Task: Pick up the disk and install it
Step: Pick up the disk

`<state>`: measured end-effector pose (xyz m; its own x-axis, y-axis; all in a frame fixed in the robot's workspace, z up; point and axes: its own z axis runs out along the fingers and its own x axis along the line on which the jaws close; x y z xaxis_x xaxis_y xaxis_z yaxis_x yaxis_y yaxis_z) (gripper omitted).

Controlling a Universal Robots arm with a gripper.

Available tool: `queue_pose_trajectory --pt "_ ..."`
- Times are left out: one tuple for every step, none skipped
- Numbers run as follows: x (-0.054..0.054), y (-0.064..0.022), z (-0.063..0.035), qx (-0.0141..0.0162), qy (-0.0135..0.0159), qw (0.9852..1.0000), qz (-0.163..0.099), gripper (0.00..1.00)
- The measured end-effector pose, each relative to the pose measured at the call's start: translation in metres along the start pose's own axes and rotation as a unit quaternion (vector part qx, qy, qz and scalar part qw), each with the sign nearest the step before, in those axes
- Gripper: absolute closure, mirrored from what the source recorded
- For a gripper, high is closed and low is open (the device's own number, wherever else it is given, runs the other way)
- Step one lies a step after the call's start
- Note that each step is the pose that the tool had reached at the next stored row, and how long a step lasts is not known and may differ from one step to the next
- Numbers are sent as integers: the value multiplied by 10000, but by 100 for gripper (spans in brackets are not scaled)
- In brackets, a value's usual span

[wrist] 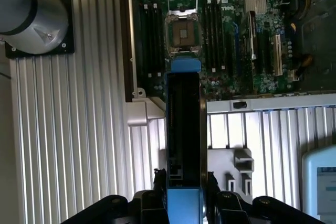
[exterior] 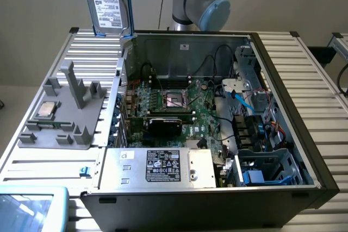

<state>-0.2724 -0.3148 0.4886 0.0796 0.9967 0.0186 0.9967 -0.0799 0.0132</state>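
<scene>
Blue-railed disk (wrist: 184, 129) (label (exterior: 107, 9) facing exterior view) in claw (wrist: 184, 187).

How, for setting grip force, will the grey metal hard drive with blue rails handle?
The grey metal hard drive with blue rails is probably stiff: it hangs straight. Metal-cased, likely heavy for its size. Fingers pinch its smooth blue end, so slipping seems possible.

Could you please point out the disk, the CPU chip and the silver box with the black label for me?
the disk (exterior: 107, 9), exterior view, on its white label.
the CPU chip (exterior: 46, 110), exterior view, on its silver top.
the silver box (exterior: 166, 165), exterior view, on its black label.
</scene>
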Motion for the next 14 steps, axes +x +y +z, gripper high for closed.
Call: queue_pose_trajectory --pt "-25 13 -2 0 1 10000 -1 63" --pt "-49 31 -4 0 2 10000 -1 63" --pt "-73 56 -7 0 4 10000 0 63" --pt "-90 86 -9 1 5 10000 0 63" --pt "-104 124 -10 1 8 10000 0 63" --pt "-115 164 -11 1 10 10000 -1 63" --pt "-126 208 -13 1 13 10000 0 63" --pt "-137 250 -14 1 14 10000 0 63" --pt "-149 294 -15 1 16 10000 0 63" --pt "-159 335 -17 1 18 10000 0 63" --pt "-170 379 -18 1 20 10000 0 63" --pt "-182 422 -20 2 22 10000 0 63" --pt "-193 466 -21 2 23 10000 -1 63" --pt "-203 509 -23 2 24 10000 0 63"
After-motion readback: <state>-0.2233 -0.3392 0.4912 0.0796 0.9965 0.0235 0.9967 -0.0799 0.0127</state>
